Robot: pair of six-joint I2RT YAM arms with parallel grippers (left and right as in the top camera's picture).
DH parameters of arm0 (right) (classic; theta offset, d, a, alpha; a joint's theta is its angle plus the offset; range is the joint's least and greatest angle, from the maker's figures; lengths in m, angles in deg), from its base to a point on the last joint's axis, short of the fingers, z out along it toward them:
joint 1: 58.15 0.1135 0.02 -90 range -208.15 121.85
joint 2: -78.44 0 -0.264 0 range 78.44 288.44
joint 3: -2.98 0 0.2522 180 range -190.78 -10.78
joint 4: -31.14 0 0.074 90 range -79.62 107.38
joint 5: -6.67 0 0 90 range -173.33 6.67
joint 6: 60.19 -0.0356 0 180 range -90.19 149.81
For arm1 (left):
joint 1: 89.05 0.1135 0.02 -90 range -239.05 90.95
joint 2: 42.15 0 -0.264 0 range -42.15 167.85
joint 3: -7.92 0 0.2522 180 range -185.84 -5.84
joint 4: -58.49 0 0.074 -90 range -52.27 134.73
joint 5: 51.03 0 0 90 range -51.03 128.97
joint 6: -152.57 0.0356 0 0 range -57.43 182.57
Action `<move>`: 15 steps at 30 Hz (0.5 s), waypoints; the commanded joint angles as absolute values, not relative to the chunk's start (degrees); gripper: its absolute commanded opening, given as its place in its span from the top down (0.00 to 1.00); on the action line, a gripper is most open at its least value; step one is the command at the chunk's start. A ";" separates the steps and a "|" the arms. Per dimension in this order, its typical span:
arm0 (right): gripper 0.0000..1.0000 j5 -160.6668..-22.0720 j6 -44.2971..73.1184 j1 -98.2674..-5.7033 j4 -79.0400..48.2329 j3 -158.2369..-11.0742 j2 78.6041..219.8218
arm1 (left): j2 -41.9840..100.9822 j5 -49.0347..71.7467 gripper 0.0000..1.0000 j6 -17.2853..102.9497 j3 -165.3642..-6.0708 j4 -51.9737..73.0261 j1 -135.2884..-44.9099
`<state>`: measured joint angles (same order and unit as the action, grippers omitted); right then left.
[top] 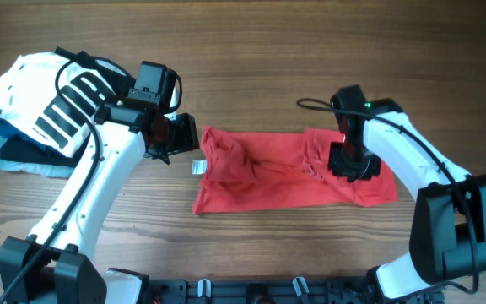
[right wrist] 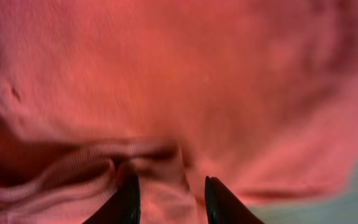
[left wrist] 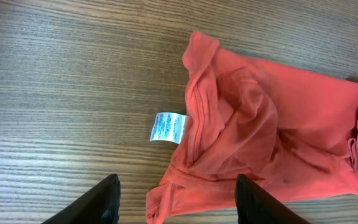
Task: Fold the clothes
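The clothes, a red T-shirt (top: pixel 268 173), lie crumpled in a rough band across the middle of the wooden table, with a white tag (top: pixel 197 167) at the left end. My left gripper (top: pixel 175 139) hovers just left of that end. In the left wrist view it (left wrist: pixel 176 199) stands open, with the shirt (left wrist: pixel 260 124), its tag (left wrist: pixel 168 127) and a hem corner below the jaws. My right gripper (top: pixel 353 165) is down on the shirt's right part. In the right wrist view it (right wrist: pixel 169 199) stands open, its fingers apart around a ridge of the red cloth (right wrist: pixel 197 74).
A pile of other garments sits at the far left: a white one with black stripes (top: pixel 49 101) on top of a black one (top: pixel 19 152) and a light blue one (top: pixel 40 169). Bare wood (top: pixel 260 67) surrounds the shirt.
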<state>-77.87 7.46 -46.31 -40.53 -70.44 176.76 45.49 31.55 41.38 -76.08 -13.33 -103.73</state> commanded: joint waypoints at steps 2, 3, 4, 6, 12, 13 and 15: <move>0.70 -91.10 17.08 -46.12 -32.94 -65.10 176.59 | 45.86 30.90 0.41 40.90 -76.14 -13.35 -103.79; 0.73 -92.89 18.80 -46.12 -32.75 -65.02 176.59 | 45.88 30.90 0.41 40.88 -76.14 -13.35 -103.79; 0.76 -94.00 20.20 -46.12 -32.73 -65.02 176.59 | 45.88 30.87 0.41 40.90 -76.14 -13.35 -103.79; 0.79 -93.98 20.81 -46.12 -32.99 -65.02 176.59 | 45.88 30.90 0.41 40.88 -76.14 -13.35 -103.79; 0.76 -93.65 21.45 -46.12 -34.98 -65.04 176.48 | 45.88 30.90 0.41 40.88 -76.14 -13.35 -103.79; 0.76 -92.87 21.14 -46.14 -35.17 -65.04 176.44 | 45.88 30.90 0.41 40.88 -76.14 -13.35 -103.79; 0.76 -89.52 18.85 -46.14 -35.87 -65.08 176.02 | 45.88 30.87 0.41 40.88 -76.14 -13.37 -103.79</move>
